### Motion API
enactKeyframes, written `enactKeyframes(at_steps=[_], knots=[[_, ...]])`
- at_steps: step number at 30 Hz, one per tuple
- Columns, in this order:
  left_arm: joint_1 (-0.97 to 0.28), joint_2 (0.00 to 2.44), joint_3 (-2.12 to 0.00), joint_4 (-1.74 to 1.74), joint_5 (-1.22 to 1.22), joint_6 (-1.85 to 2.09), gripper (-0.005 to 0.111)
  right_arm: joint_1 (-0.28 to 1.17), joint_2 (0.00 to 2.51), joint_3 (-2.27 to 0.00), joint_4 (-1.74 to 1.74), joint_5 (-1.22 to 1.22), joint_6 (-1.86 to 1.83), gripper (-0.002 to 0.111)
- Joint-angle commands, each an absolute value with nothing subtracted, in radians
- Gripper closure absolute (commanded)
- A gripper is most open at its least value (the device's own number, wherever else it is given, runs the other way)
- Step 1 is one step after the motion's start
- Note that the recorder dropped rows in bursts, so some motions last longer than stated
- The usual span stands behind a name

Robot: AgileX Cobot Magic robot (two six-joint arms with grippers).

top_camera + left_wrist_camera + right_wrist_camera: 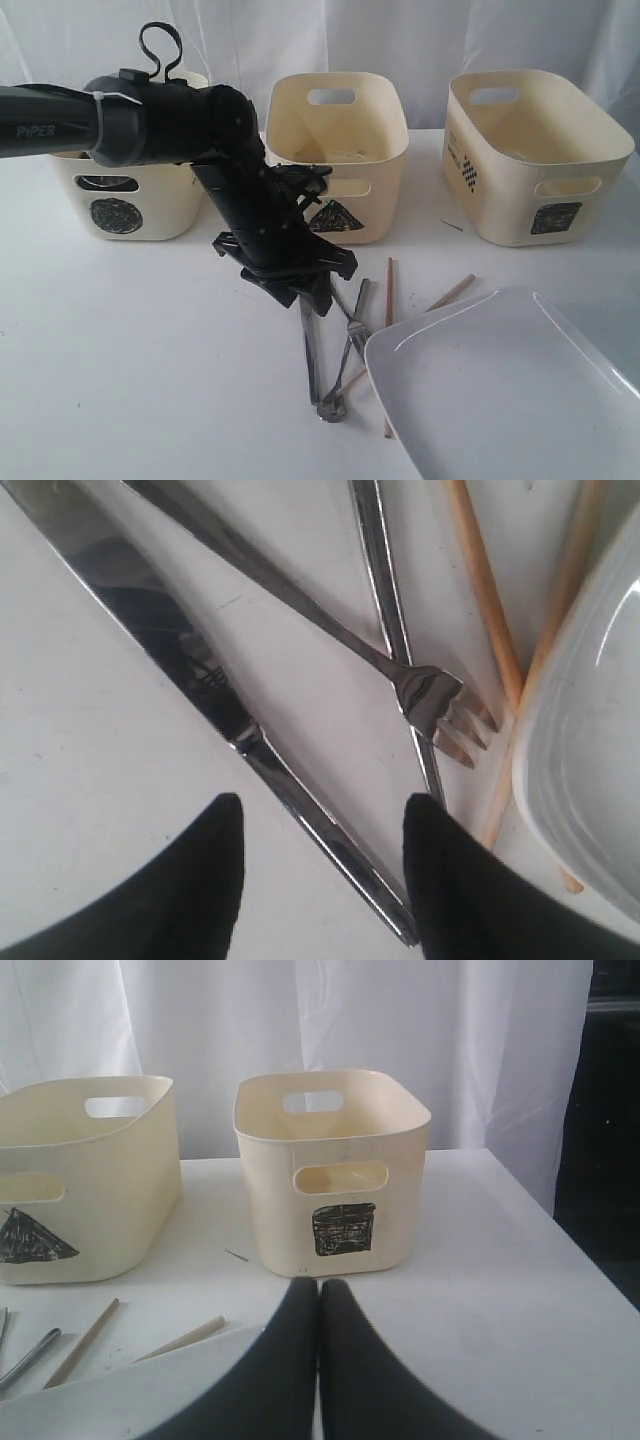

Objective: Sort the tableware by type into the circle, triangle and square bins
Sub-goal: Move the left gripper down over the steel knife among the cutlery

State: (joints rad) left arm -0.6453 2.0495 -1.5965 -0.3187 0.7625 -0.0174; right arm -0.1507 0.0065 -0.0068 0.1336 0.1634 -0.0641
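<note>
Exterior view: three cream bins stand in a row along the back of the white table (130, 380), the circle bin (160, 205) at upper left, partly behind the black left arm (150, 120), the triangle bin (340, 125) at upper centre and the square bin (535, 150) at upper right. The large white rectangular plate (500, 390) fills the lower right corner. Just left of it, at lower centre, we find the loose cutlery: the knife (310, 350), the fork (352, 318), the spoon (345, 368) and the wooden chopsticks (390, 285), which run against or under the plate's edge. The left gripper (300, 290) hangs over this cluster. In the left wrist view we see the left gripper (322, 825) with its fingers (200, 880) spread apart, one on each side of the handle of the knife (170, 650), clasping nothing; the fork (300, 605) crosses the spoon's handle (385, 590) beside the chopsticks (485, 590) and the plate (590, 730). In the right wrist view the right gripper (318, 1295) has its fingers pressed together and empty, above the plate's rim (150, 1395), facing the square bin (335, 1160), with the triangle bin (90, 1190) beside it.
</note>
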Motion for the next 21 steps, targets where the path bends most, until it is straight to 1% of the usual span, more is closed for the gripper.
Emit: enactKeyframes(at_steps=[1, 21], knots=[[-0.65, 2.059, -1.602, -0.343, 0.762, -0.024, 0.053, -0.148, 0.0, 0.0, 0.131, 0.156, -0.071, 0.108], [-0.65, 2.125, -1.602, -0.343, 0.775, -0.135, 0.053, -0.148, 0.0, 0.0, 0.131, 0.156, -0.071, 0.108]])
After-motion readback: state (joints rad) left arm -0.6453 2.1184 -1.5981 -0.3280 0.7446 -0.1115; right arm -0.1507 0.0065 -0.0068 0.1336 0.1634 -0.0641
